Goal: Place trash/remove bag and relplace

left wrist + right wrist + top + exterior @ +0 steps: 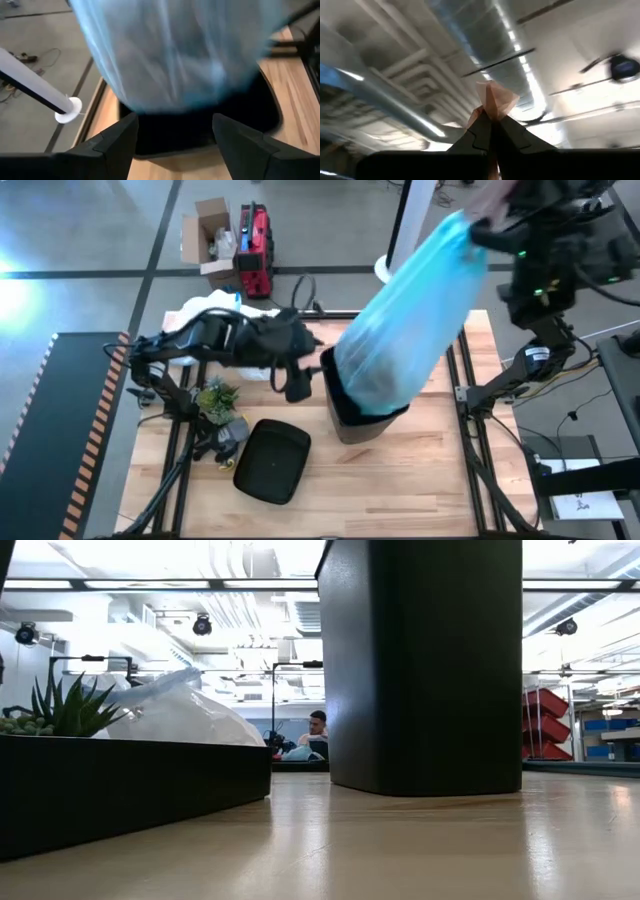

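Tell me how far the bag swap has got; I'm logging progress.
Done: the blue bag is mostly lifted out of the black bin. In hand: the right gripper, shut, pulls the bag's top upward; the left gripper is open beside the bin. Left: clearing the bag and fitting a replacement.

Hidden and blurred parts

The translucent light-blue plastic bag (410, 320) covers most of the black bin's (345, 420) mouth, hiding its contents; in the left wrist view it is motion-blurred; the bin's top is cut off in the low view.
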